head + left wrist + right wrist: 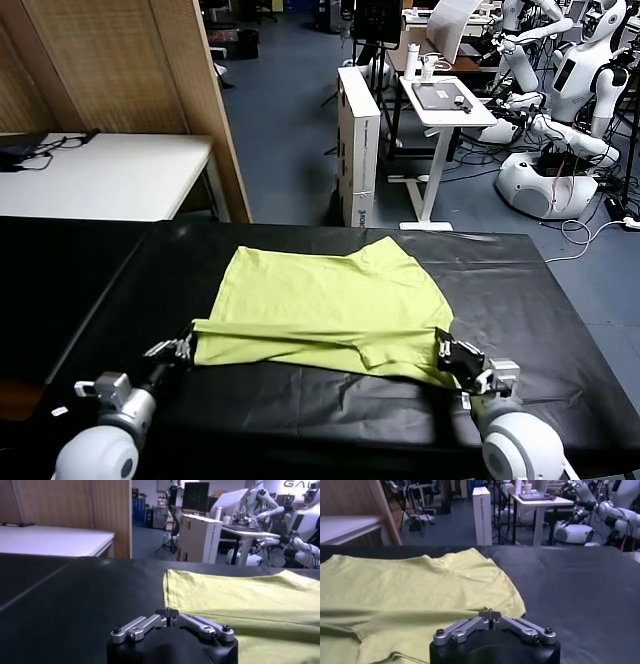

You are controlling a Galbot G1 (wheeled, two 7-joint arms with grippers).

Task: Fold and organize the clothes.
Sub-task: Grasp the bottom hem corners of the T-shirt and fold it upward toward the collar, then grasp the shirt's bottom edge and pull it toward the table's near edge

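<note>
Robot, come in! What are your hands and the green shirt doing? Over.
Left end effector and right end effector shut at near corners of the lime yellow-green cotton T-shirt. Shirt partly folded on black table. Nothing blocking.

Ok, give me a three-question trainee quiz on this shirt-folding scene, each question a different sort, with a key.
1. True or false: the T-shirt lies on a black table.
2. Multiple choice: where is the left gripper? A) at the near left corner of the T-shirt; B) raised high over the collar; C) parked on the white desk behind.
3. Fill in: in the head view the right gripper sits at the T-shirt's near ____ corner.

Key: 1 true. 2 A. 3 right. In both wrist views each gripper's fingers meet at the tips, the left by the cloth's edge, the right over the cloth.
</note>
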